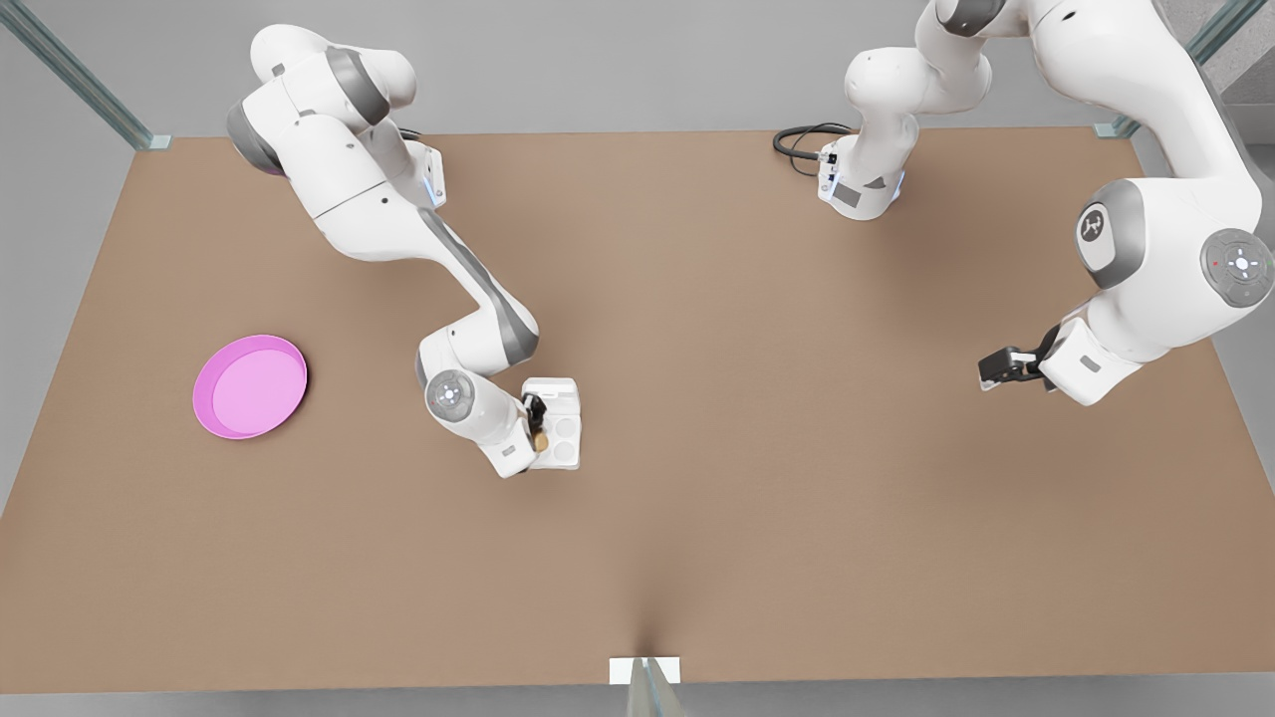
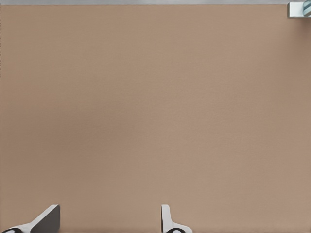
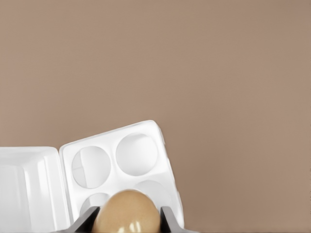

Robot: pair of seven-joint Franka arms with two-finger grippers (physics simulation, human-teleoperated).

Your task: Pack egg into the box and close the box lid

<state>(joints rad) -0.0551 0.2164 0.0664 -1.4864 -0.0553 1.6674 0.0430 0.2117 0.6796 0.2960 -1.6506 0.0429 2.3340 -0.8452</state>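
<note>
Fingers (image 3: 167,219) of right gripper (image 1: 539,423) clamp egg (image 1: 541,439) at its sides, just above box (image 1: 564,440) cup nearest arm; box lid (image 1: 554,394) open, tilted up.
Left gripper (image 1: 999,368) waits well apart from box.
Left wrist: fingers (image 2: 47,219) spread, empty.
Right wrist: egg (image 3: 127,211) smooth, rounded, likely slippery and fragile; grip light across middle. Box (image 3: 121,162) thin, light, may shift.

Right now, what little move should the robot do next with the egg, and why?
Probably lower it a little. The right gripper holds the egg over the box, whose cups are empty and whose box lid stands open. The left gripper waits apart.
</note>
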